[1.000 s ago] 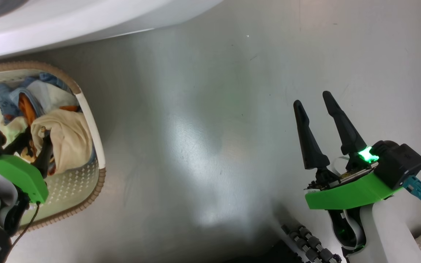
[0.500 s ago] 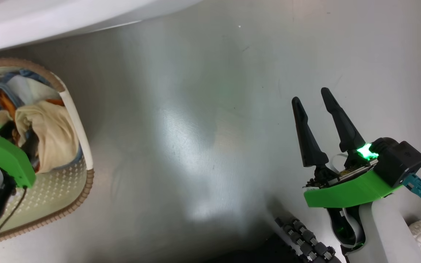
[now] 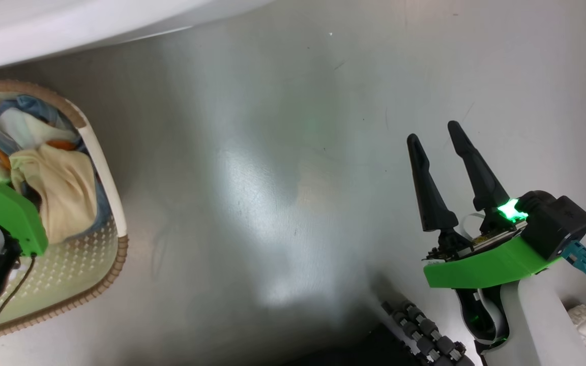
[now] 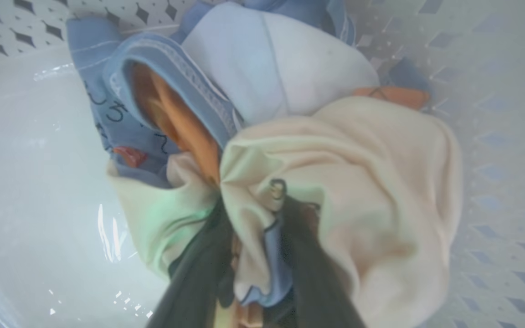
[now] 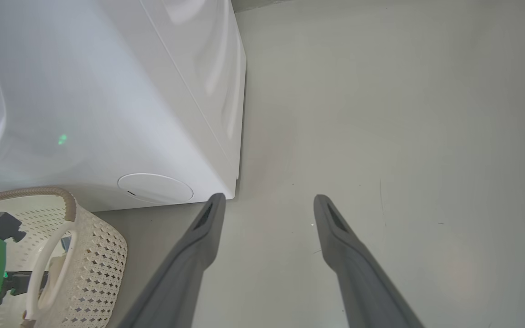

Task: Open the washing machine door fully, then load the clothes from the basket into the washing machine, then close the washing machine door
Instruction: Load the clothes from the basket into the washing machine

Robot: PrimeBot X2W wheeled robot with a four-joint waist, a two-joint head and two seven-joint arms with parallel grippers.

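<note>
Crumpled cream-and-blue clothes (image 4: 344,159) in perforated basket (image 4: 508,114)

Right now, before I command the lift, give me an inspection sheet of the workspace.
surface: grey glossy floor, light glare mid-view.
job's things: clothes, blue printed fabric and cream cloth, bunched in the basket; it stands beside the white washing machine.
clutter: nothing seen.
grippers: left gripper fingers pushed into the clothes, a cloth fold between them, grip unclear; right gripper open over the floor, holding nothing.
cables: thin dark lead at the left wrist; teal plug at the right wrist.
surroundings: white washing machine beside the basket.
</note>
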